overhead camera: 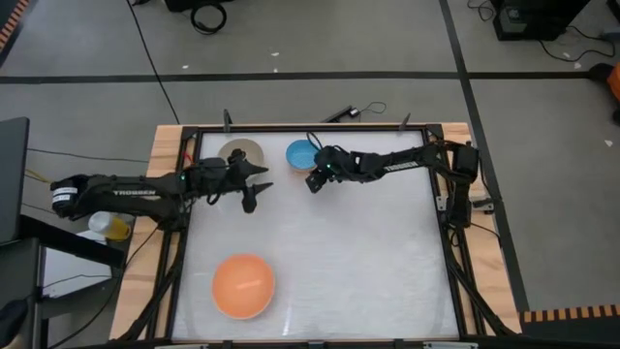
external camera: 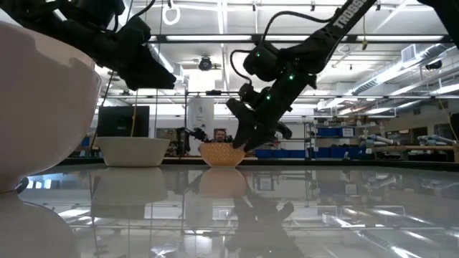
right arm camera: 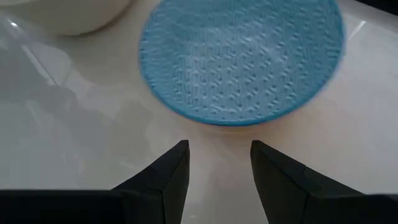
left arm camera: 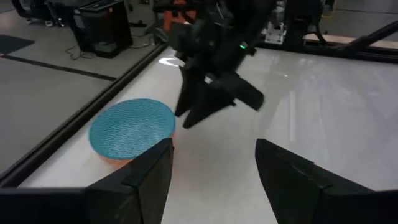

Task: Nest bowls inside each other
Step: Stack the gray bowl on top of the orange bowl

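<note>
The blue bowl (overhead camera: 301, 153) sits at the top middle of the high view; the right gripper (overhead camera: 314, 182) hovers beside it, fingers apart and empty (the left gripper (overhead camera: 254, 190) too); it looks light, probably slippery; pinch its rim.

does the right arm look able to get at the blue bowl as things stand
Probably yes. The right tool hovers open just short of the blue bowl, with only bare table between them. The grey-beige bowl sits off to one side, and the left tool is clear of that path.
</note>
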